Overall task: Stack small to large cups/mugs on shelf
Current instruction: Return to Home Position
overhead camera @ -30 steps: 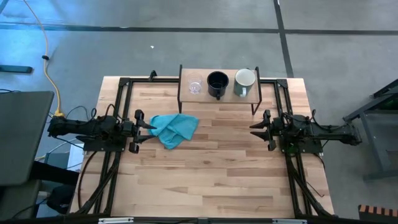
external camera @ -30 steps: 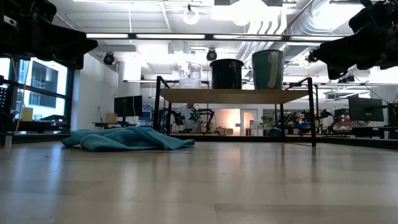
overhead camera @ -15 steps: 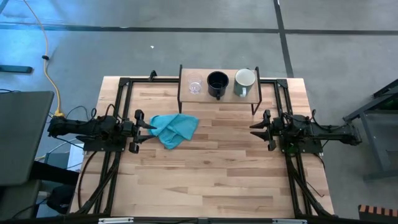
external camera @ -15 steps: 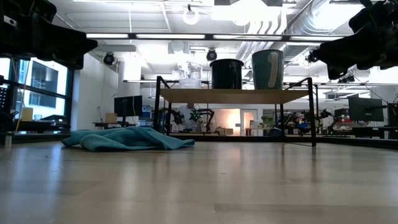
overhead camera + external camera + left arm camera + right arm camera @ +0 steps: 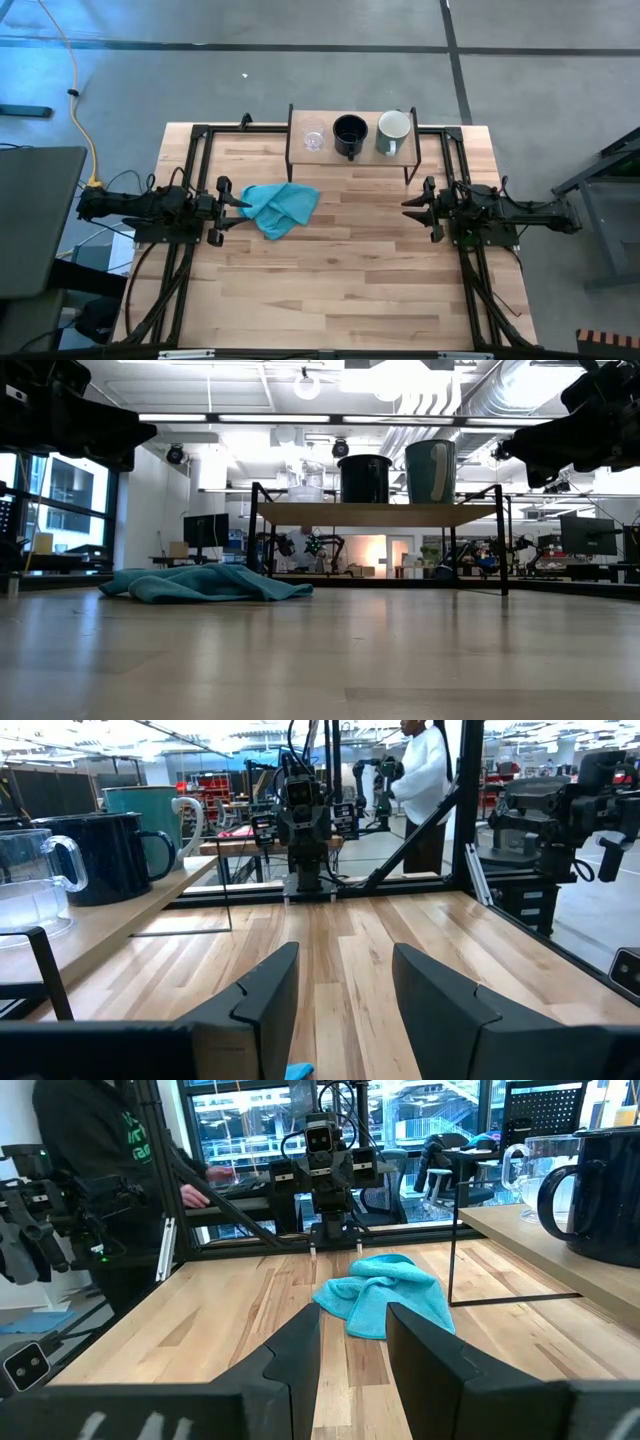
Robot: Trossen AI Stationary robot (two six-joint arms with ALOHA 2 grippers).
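On the shelf (image 5: 350,152) at the table's far edge stand three vessels in a row. They are a small clear glass cup (image 5: 314,139), a black mug (image 5: 349,135) and a grey-green mug (image 5: 393,132), each resting on its base. The low view shows the shelf board (image 5: 375,513) with the cup (image 5: 305,482), black mug (image 5: 364,478) and grey-green mug (image 5: 431,471) upright. My left gripper (image 5: 247,203) stands open at the table's left, pointing level toward the right. My right gripper (image 5: 405,205) stands open at the table's right, facing it. Neither holds anything.
A crumpled teal cloth (image 5: 280,207) lies on the tabletop just in front of my left gripper, and shows too in the right wrist view (image 5: 385,1295). Black frame rails (image 5: 190,160) run along both sides. People stand in the room beyond (image 5: 425,780).
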